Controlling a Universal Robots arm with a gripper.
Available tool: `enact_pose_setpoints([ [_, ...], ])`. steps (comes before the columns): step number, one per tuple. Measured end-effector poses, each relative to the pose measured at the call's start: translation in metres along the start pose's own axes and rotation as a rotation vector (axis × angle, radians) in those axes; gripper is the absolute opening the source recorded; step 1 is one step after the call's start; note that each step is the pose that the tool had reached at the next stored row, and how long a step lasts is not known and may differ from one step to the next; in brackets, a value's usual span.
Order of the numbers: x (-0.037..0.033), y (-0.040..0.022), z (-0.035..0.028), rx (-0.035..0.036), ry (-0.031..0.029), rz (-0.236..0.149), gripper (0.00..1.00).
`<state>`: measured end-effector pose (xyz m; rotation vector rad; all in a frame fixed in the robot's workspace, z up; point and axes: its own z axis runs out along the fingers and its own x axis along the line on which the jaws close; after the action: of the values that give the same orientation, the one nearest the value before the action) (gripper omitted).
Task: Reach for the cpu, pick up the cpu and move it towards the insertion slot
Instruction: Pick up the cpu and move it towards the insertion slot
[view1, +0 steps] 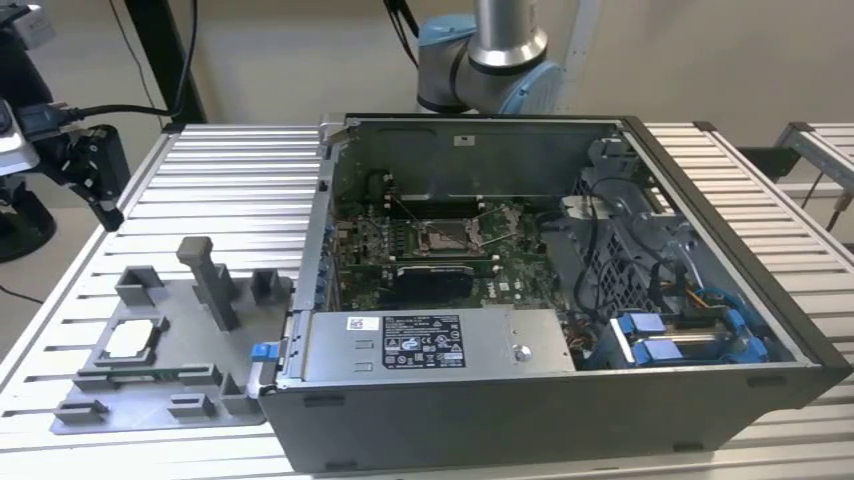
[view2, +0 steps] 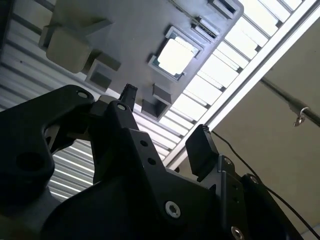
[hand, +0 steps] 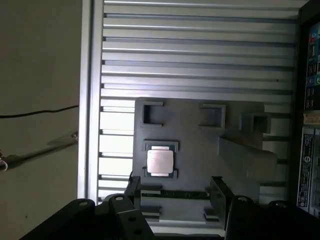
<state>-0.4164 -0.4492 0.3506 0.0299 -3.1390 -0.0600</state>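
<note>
The cpu (hand: 160, 161) is a small silvery square lying flat in a recess of the grey fixture plate (hand: 190, 130), on the exterior view's left (view1: 130, 340). My gripper (hand: 176, 192) hangs well above the plate, open, with nothing between its dark fingers (hand: 132, 189). The cpu lies a little beyond the fingertips and nearer one finger. In the second wrist view the cpu (view2: 175, 55) glares white past the gripper (view2: 165, 120). The insertion slot (view1: 447, 237), a metal-framed square socket, sits on the green motherboard inside the open computer case (view1: 694, 350).
Grey blocks and an upright post (view1: 214, 285) rise from the fixture plate around the cpu. The ribbed aluminium table (view1: 227, 180) runs under everything. The case wall (hand: 310, 100) stands close beside the plate. Black equipment (view1: 87, 165) sits at the table's far left edge.
</note>
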Motion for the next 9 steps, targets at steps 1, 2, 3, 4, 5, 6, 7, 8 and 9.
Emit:
enact_pose_setpoints([
  [1, 0.0000, 0.0000, 0.0000, 0.0000, 0.0000, 0.000, 1.00],
  [2, 0.0000, 0.0000, 0.0001, 0.0000, 0.0000, 0.000, 1.00],
  [3, 0.0000, 0.0000, 0.0003, -0.0001, -0.0001, 0.000, 1.00],
  [4, 0.0000, 0.0000, 0.0006, -0.0001, -0.0002, 0.000, 1.00],
  [5, 0.0000, 0.0000, 0.0010, -0.0002, -0.0003, 0.000, 1.00],
  [6, 0.0000, 0.0000, 0.0014, -0.0001, -0.0001, 0.000, 1.00],
  [7, 0.0000, -0.0001, 0.0019, 0.0000, 0.0000, 0.000, 1.00],
  [8, 0.0000, -0.0001, 0.0024, 0.0000, 0.0000, 0.000, 1.00],
  [9, 0.0000, -0.0001, 0.0026, 0.0000, 0.0000, 0.000, 1.00],
])
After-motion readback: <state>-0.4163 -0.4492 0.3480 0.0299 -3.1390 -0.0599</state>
